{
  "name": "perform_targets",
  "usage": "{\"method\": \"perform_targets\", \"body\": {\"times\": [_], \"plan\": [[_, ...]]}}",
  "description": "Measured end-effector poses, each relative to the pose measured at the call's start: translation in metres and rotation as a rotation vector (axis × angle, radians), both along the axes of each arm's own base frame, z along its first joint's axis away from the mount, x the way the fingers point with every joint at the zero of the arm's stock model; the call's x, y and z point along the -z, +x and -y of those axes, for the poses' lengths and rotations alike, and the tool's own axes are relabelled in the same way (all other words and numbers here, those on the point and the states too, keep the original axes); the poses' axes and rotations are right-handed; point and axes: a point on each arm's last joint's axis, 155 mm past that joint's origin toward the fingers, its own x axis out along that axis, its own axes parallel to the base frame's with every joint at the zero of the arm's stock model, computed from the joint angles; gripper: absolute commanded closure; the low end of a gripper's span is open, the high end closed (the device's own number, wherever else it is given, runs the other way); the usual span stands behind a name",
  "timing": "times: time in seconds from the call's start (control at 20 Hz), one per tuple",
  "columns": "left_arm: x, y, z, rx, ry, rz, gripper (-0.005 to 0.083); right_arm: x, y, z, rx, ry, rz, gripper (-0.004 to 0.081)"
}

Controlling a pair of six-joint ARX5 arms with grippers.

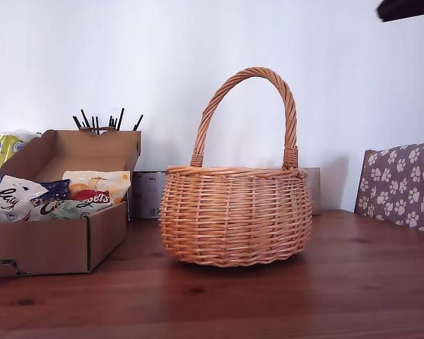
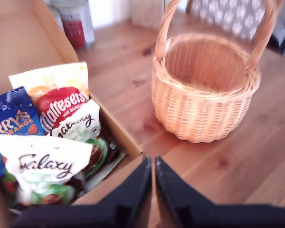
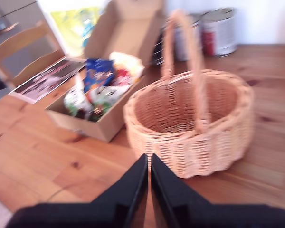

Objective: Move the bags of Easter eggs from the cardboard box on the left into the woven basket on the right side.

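Bags: four glossy sweet bags (image 2: pixel 50 142), white script, dark blue, red-logo cream, pale green; heaped inside box.
Box: shallow brown corrugated cardboard box (image 1: pixel 56 247), lid flap raised; exterior view's left.
Basket: round honey-orange wicker basket (image 1: pixel 234 215), arched handle, upright, beside box.

Glossy plastic bags of Easter eggs (image 2: pixel 47 156), matt corrugated cardboard box (image 1: pixel 56 247), rough wicker woven basket (image 1: pixel 234 215), smooth wooden table (image 1: pixel 268 304).

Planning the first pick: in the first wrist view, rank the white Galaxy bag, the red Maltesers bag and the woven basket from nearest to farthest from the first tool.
1. White Galaxy bag: nearest, at the box's near end.
2. Red Maltesers bag: deeper in the cardboard box.
3. Woven basket: farthest, on the table outside the box.
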Motion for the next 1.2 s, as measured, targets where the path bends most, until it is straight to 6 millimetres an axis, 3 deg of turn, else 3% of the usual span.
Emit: {"method": "perform_targets", "body": {"times": [0.1, 0.15, 0.4, 0.55, 0.75, 0.95, 1.1, 1.2], "plan": [[0.018, 0.013, -0.002, 0.046, 0.105, -0.035, 0.0021, 0.004, 0.003, -0.005, -0.012, -0.006, -0.011, 0.0782], [0.027, 0.021, -0.011, 0.023, 0.166, -0.054, -0.0018, 0.005, 0.005, -0.007, -0.013, -0.008, -0.015, 0.0782], [0.048, 0.074, -0.032, -0.058, 0.371, -0.094, -0.0015, 0.011, 0.011, -0.012, -0.019, -0.020, -0.030, 0.0782], [0.049, 0.095, -0.030, 0.066, 0.591, -0.003, -0.0015, 0.010, 0.012, -0.012, -0.019, -0.017, -0.026, 0.0782], [0.045, 0.121, -0.024, 0.248, 0.760, 0.092, -0.0015, 0.006, 0.014, -0.014, -0.032, -0.037, 0.015, 0.0782], [0.047, 0.120, -0.015, 0.433, 0.868, 0.176, -0.0015, 0.007, 0.014, -0.014, -0.036, -0.047, 0.022, 0.0782], [0.059, 0.106, -0.021, 0.553, 0.957, 0.151, -0.0015, 0.007, 0.014, -0.014, -0.040, -0.055, 0.029, 0.0782], [0.064, 0.102, -0.031, 0.510, 0.952, 0.087, -0.0014, 0.007, 0.014, -0.014, -0.044, -0.064, 0.037, 0.0782]]}}
